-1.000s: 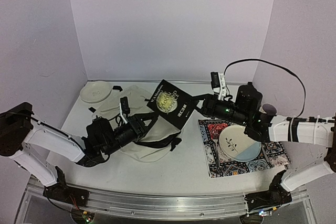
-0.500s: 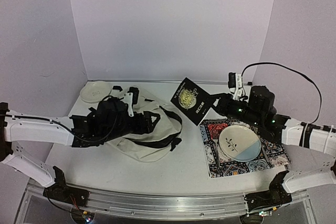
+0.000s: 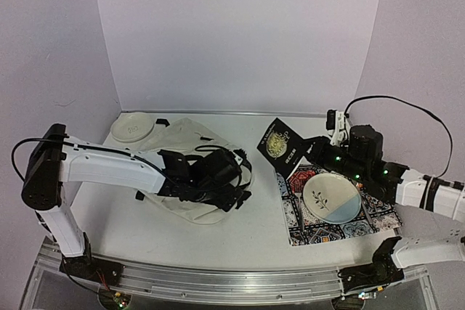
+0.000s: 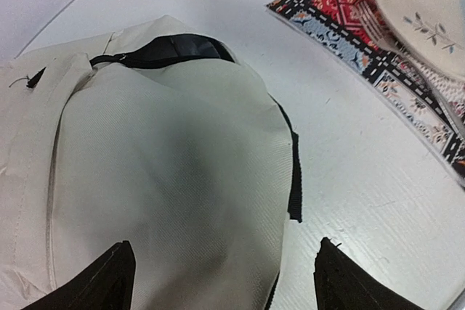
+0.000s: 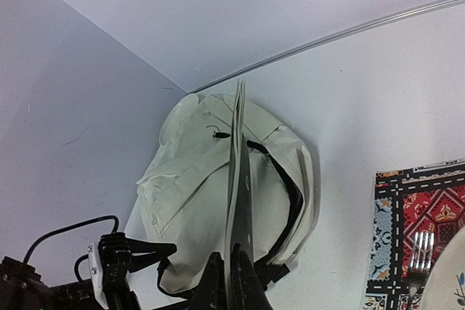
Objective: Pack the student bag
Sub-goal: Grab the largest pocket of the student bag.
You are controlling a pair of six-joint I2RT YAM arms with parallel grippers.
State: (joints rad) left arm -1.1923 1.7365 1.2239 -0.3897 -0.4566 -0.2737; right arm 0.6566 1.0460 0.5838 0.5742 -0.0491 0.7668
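The cream student bag (image 3: 178, 147) lies flat on the table's left half, its dark zipper opening (image 4: 163, 50) showing along the far side. My left gripper (image 3: 241, 182) hovers over the bag's right edge, open, with nothing between its fingers (image 4: 109, 281); cream fabric (image 4: 167, 179) fills the gap below. My right gripper (image 3: 314, 152) is shut on a thin black book (image 3: 282, 146) with a gold round emblem, held up in the air to the right of the bag. In the right wrist view the book (image 5: 238, 201) stands edge-on in the gripper (image 5: 234, 281), with the bag (image 5: 196, 201) behind it.
A patterned multicolour mat (image 3: 378, 215) lies at the right with a leaf-print plate (image 3: 330, 197) and a fork (image 4: 374, 23) on it. A small white dish (image 3: 132, 127) sits at the back left. Walls close in on three sides.
My left gripper let go of the bag, opened wide and reached right across it. The bag has settled flatter. My right gripper pulled the book back to the right.
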